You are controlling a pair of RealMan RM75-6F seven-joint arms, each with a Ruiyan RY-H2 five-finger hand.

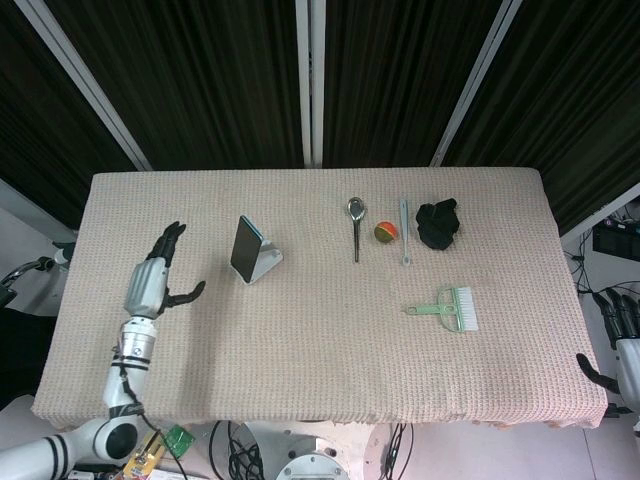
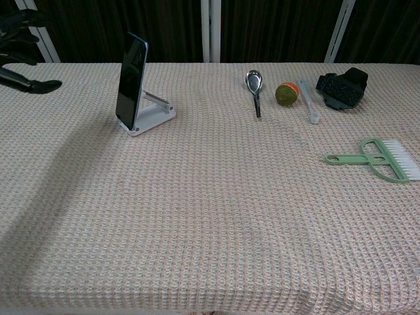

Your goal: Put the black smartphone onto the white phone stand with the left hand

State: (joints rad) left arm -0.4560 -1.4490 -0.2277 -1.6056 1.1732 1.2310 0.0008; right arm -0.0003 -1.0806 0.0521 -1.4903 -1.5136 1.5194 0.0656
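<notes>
The black smartphone (image 1: pixel 243 249) (image 2: pixel 130 79) leans upright on the white phone stand (image 1: pixel 264 264) (image 2: pixel 153 116), at the left of the table. My left hand (image 1: pixel 158 281) (image 2: pixel 20 46) is open, well to the left of the phone and apart from it, with nothing in it. My right hand (image 1: pixel 618 335) hangs off the table's right edge, fingers apart and empty; the chest view does not show it.
A metal spoon (image 1: pixel 356 225) (image 2: pixel 254 88), a small orange-green ball (image 1: pixel 385 232) (image 2: pixel 286 93), a pale slim tool (image 1: pixel 404 232) (image 2: pixel 308 100) and a black crumpled object (image 1: pixel 438 222) (image 2: pixel 342 87) lie at the back right. A green brush (image 1: pixel 446 307) (image 2: pixel 375 159) lies nearer the front right.
</notes>
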